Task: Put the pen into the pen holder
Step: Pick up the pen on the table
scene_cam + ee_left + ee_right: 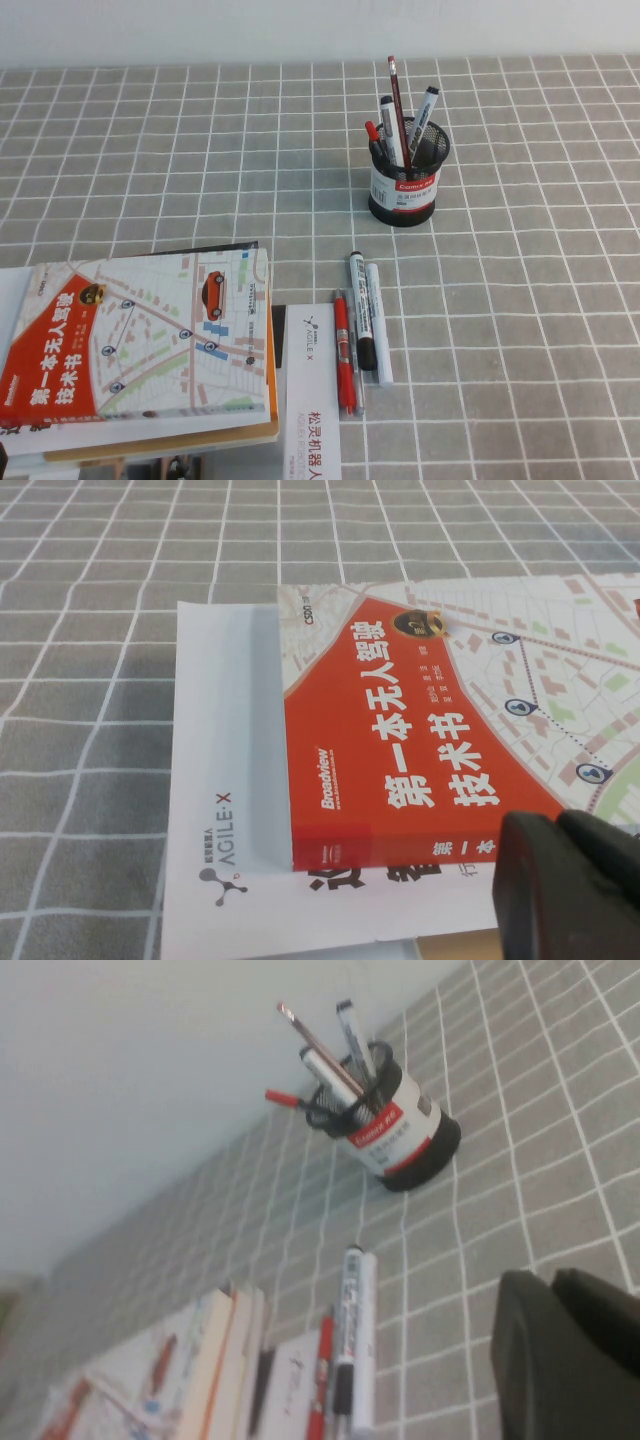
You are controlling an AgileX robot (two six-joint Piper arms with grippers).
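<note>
I see the pen [379, 323] flat on the grid tablecloth [520, 300], touching the black-capped marker [361, 310], red pen [343, 352] just beyond. Pen holder [404, 188] stands upright farther back, already stuffed with pens. Left gripper [570, 888] in front of the red book [420, 740]; right gripper [570, 1355] near the pens. Neither grips anything I can see; both are shut.

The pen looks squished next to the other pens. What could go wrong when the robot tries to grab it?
1. The pen lies against the black-capped marker, with the red pen just beyond, so the jaws might pinch the wrong one.
2. The pen holder is already crowded, so the pen might catch on what stands inside.

The left gripper is in front of the book; the right gripper is above the table.
</note>
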